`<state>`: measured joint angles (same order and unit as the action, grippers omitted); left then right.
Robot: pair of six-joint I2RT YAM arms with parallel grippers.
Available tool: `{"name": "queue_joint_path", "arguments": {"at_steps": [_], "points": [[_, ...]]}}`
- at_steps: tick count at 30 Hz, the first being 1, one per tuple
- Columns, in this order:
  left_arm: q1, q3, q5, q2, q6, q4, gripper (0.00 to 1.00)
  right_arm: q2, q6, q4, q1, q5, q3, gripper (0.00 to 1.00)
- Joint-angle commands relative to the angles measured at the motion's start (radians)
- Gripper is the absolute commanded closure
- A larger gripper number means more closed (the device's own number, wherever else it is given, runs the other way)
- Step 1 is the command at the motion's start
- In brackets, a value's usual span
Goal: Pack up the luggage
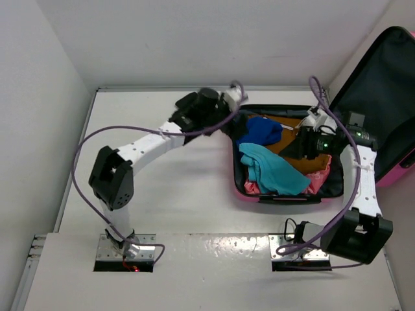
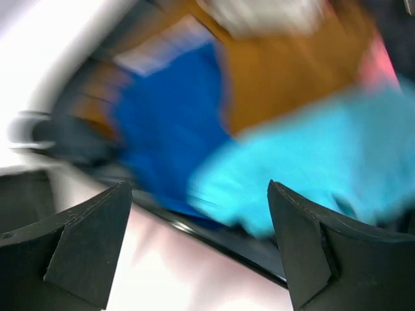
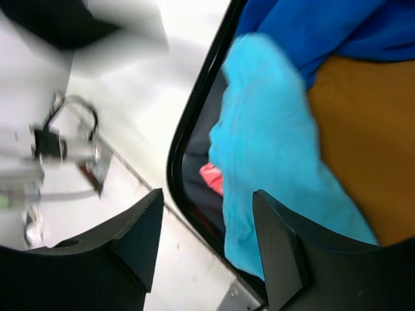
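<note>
Evidently packing is well along. On the right half of the table (image 1: 162,194) the luggage (image 1: 379,91) lies open, lid propped up and base full of clothes. A teal garment (image 1: 272,170) is heaped against its near-left rim, a brown one (image 1: 288,139) sits deeper inside, and a blue one (image 1: 259,131) is at its far-left corner. The left gripper (image 2: 201,246) hangs over that far-left rim, jaws wide and empty. The right gripper (image 3: 207,246) hovers above the teal cloth, jaws partly apart, gripping nothing. Next, I judge, the black garment still on the table left of the luggage needs packing inside before closing the lid.
</note>
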<state>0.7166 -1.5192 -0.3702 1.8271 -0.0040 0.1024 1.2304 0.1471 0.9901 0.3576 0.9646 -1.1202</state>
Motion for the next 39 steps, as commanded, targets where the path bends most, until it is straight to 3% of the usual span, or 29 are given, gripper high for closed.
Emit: {"name": "queue_joint_path", "arguments": {"at_steps": [1,3,4,7,9,10,15,19,23,29,30,34,39], "points": [[-0.135,-0.138,0.200,-0.054,-0.180,-0.107,0.10,0.023,0.168,0.103,-0.055,0.000,0.011,0.43],[-0.158,-0.220,0.301,0.053,-0.180,-0.010,0.04,0.041,0.204,0.148,-0.104,-0.015,0.029,0.44],[-0.167,-0.337,0.442,0.105,-0.180,0.041,0.04,0.043,0.219,0.168,-0.127,-0.026,0.034,0.44],[-0.201,-0.600,0.578,0.332,-0.293,0.256,0.02,0.032,0.201,0.127,-0.155,-0.101,0.071,0.44],[-0.219,-0.694,0.602,0.421,-0.364,0.374,0.02,0.018,0.171,0.084,-0.161,-0.128,0.079,0.44],[-0.229,-0.725,0.620,0.481,-0.461,0.399,0.02,0.014,0.167,0.076,-0.163,-0.139,0.076,0.44],[-0.259,-0.699,0.686,0.541,-0.599,0.399,0.01,0.001,0.115,0.047,-0.164,-0.164,0.031,0.43],[-0.279,-0.722,0.649,0.606,-0.631,0.399,0.01,-0.002,0.101,0.056,-0.161,-0.190,-0.006,0.42],[-0.290,-0.743,0.639,0.658,-0.538,0.358,0.01,-0.002,0.101,0.079,-0.161,-0.204,-0.024,0.42],[-0.347,-0.673,0.486,0.652,-0.351,0.261,0.13,-0.023,0.082,0.076,-0.161,-0.213,-0.023,0.42],[-0.371,-0.623,0.431,0.631,-0.340,0.241,0.20,-0.022,0.072,0.076,-0.163,-0.213,-0.020,0.42],[-0.404,-0.628,0.317,0.655,-0.289,0.246,0.31,-0.023,0.063,0.061,-0.161,-0.218,-0.015,0.42],[-0.413,-0.605,0.157,0.669,-0.159,0.246,0.36,-0.008,0.071,0.065,-0.163,-0.228,-0.035,0.42]]}}
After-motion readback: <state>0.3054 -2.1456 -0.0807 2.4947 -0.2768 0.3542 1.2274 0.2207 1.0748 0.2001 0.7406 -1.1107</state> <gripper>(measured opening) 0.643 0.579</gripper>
